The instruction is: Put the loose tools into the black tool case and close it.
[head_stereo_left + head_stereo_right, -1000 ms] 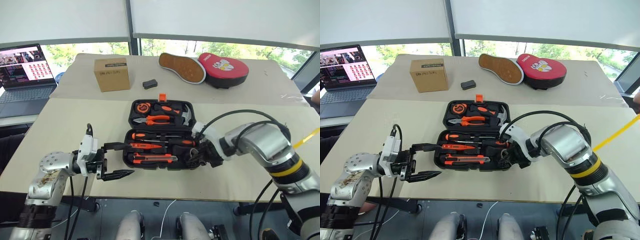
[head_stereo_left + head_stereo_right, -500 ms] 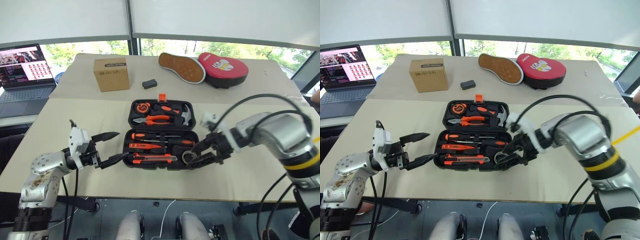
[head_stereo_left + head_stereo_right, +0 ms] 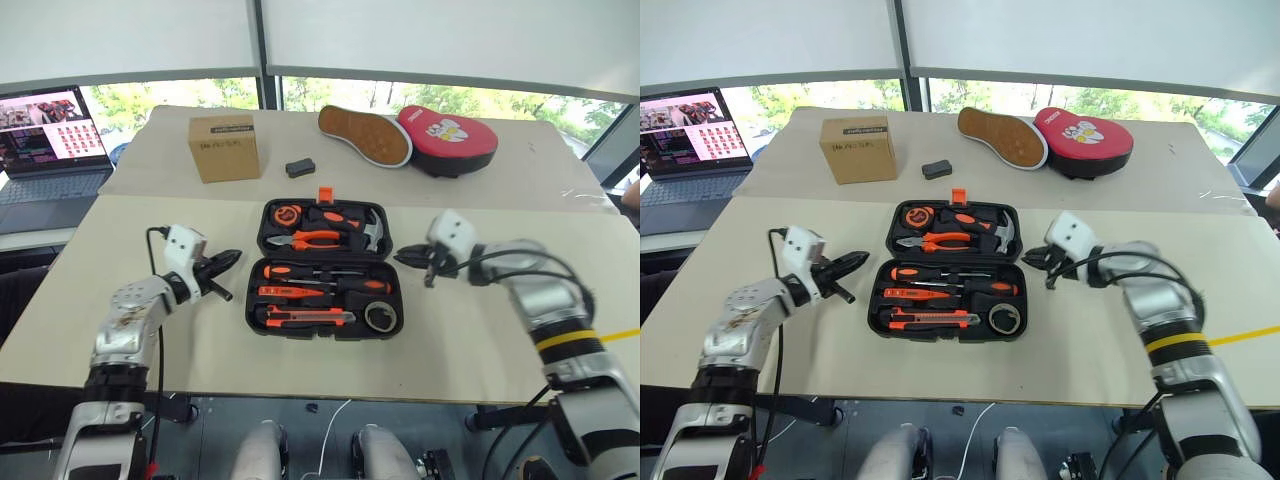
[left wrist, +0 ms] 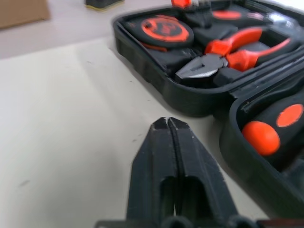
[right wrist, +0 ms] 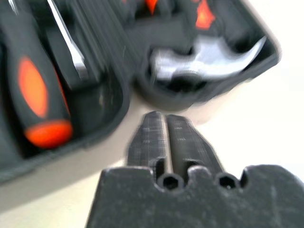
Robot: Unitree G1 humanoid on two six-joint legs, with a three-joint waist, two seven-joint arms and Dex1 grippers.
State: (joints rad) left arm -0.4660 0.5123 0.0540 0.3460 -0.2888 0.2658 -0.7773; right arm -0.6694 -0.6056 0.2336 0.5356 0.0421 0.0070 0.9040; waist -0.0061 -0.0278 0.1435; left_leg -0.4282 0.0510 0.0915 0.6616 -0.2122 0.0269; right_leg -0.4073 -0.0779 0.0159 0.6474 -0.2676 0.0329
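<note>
Two pincers flank the black tool case [image 3: 323, 268], which lies open at the centre of the frame on the pale worktop [image 3: 140, 320]. The left pincer [image 3: 226, 260] sits just left of the case's middle, its fingers pressed together with nothing between them; in the left wrist view the closed tips hover just beside the case wall, near the pliers [image 4: 228, 59] and the tape measure [image 4: 159, 29]. The right pincer [image 3: 408, 258] sits just right of the case, at about the level of the seam between the two halves, likewise shut tight and empty; in the right wrist view its tips lie close to the corner that holds the hammer [image 5: 209, 64].

Inside the case, the upper half carries the tape measure, pliers and hammer. The lower half holds two orange-and-black-handled screwdrivers [image 3: 320, 272], one above the other, then the orange-black utility knife [image 3: 305, 317] along the bottom row, with the small dark tape roll [image 3: 380, 316] in the lower right corner. An orange latch [image 3: 324, 194] stands at the case's upper edge.

Toward the top of the frame are a cardboard box [image 3: 224, 147], a small dark block [image 3: 299, 167], a shoe [image 3: 364, 134] sole-up and a red pad [image 3: 446, 139]. A laptop [image 3: 50, 150] stands open at the upper left.
</note>
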